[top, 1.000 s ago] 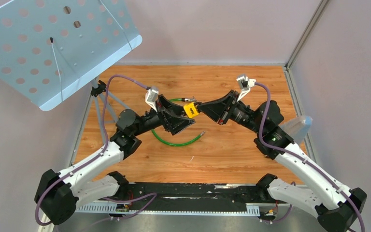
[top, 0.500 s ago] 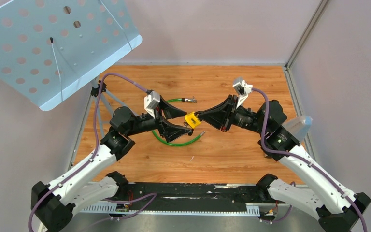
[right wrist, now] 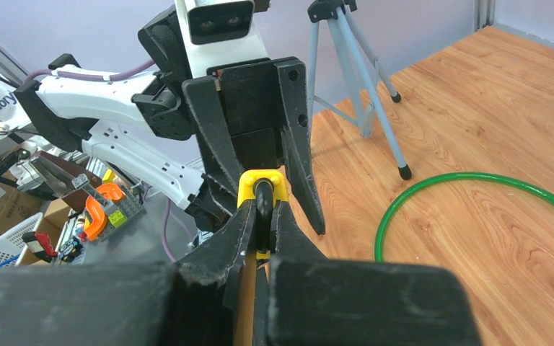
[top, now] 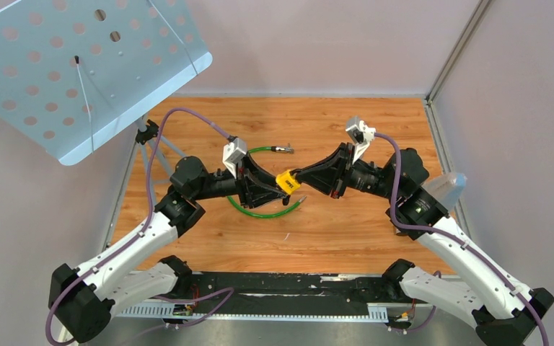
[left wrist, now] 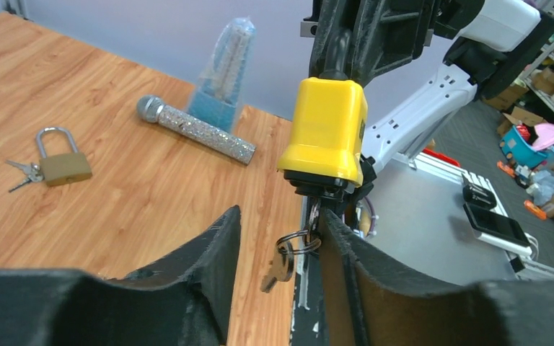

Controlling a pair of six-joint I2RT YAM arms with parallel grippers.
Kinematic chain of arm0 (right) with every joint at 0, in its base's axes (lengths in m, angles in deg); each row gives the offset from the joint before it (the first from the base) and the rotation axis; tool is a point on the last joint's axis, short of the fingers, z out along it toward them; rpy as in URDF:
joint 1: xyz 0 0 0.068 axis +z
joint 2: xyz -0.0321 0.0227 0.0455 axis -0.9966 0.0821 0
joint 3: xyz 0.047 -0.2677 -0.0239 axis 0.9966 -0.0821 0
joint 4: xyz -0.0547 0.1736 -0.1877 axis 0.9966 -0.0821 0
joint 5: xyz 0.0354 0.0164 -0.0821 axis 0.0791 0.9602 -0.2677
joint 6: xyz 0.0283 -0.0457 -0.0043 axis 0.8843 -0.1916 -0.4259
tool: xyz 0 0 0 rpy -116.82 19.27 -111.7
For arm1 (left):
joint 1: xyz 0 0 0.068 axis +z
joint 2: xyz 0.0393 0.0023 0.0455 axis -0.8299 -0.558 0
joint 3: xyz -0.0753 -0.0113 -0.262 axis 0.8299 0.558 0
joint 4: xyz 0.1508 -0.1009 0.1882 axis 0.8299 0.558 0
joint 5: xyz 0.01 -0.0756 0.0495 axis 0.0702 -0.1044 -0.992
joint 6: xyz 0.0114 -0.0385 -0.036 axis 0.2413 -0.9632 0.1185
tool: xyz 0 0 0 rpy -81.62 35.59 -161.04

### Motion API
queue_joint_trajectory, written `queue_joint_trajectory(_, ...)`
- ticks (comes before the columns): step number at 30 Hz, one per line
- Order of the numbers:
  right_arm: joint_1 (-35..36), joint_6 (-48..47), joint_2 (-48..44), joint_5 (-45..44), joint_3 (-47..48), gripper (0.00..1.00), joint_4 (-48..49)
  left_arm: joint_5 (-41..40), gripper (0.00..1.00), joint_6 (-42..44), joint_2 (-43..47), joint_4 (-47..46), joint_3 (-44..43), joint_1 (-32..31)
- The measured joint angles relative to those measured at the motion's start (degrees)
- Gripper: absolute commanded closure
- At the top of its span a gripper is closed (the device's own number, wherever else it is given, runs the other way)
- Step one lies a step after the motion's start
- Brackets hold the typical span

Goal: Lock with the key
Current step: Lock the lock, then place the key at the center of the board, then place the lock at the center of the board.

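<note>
The left gripper [left wrist: 280,216] has its fingers apart, and nothing is clamped between them. In the gap between them hangs the key [left wrist: 315,211], which sits in the bottom of the yellow padlock [left wrist: 328,130]. A key ring [left wrist: 297,241] with a spare key [left wrist: 280,267] hangs below it. The key is close to one finger, touching or nearly so, and clearly apart from the other.

The padlock is directly ahead of this gripper, off the bench [left wrist: 115,202]. Its long axis runs from one gripper to the other, with the keyhole end toward the left one. The right gripper [right wrist: 262,209] is closed tight on the black shackle at the far end, so it carries the lock. The left arm is therefore the nearer one to the key. In my judgement the coming move is to close on the key head and turn it about this axis.

The padlock has a small dark label on its side, but I cannot read it. In the right wrist view, beyond the grippers, some white material shows letters that look like "nory".

Farther from the left gripper, a brass padlock [left wrist: 65,164] with keys and a microphone [left wrist: 195,130] lie on the bench.
</note>
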Motion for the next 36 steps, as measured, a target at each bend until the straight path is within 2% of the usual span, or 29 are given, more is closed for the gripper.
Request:
queue_joint_trajectory(2,0.0,-0.1,0.0,0.2,0.0,1.00,0.0,0.4,0.65,-0.3,-0.3,0.0,0.0,0.0)
queue_joint_trajectory(7,0.0,-0.7,0.0,0.2,0.0,1.00,-0.1,1.0,0.76,-0.7,-0.3,-0.4,0.0,0.0)
queue_joint_trajectory(9,0.0,-1.2,0.0,0.0,0.0,1.00,-0.1,0.9,0.85,-0.7,-0.2,-0.3,0.0,0.0)
queue_joint_trajectory(10,0.0,-1.6,0.0,-0.2,0.0,1.00,-0.1,0.6,0.94,-0.6,-0.2,-0.2,0.0,0.0)
queue_joint_trajectory(12,0.0,-2.4,-0.1,-1.1,0.0,1.00,-0.4,-0.2,1.00,-0.4,0.2,0.1,0.0,0.0)
queue_joint_trajectory(25,0.0,-2.9,-1.6,-7.3,0.0,1.00,-0.9,-3.1,1.00,1.6,2.3,0.4,0.1,0.1)
queue_joint_trajectory(36,-4.1,-2.6,-6.4,-16.5,-0.1,1.00,1.7,-4.5,1.00,1.9,3.2,1.8,1.9,1.5)
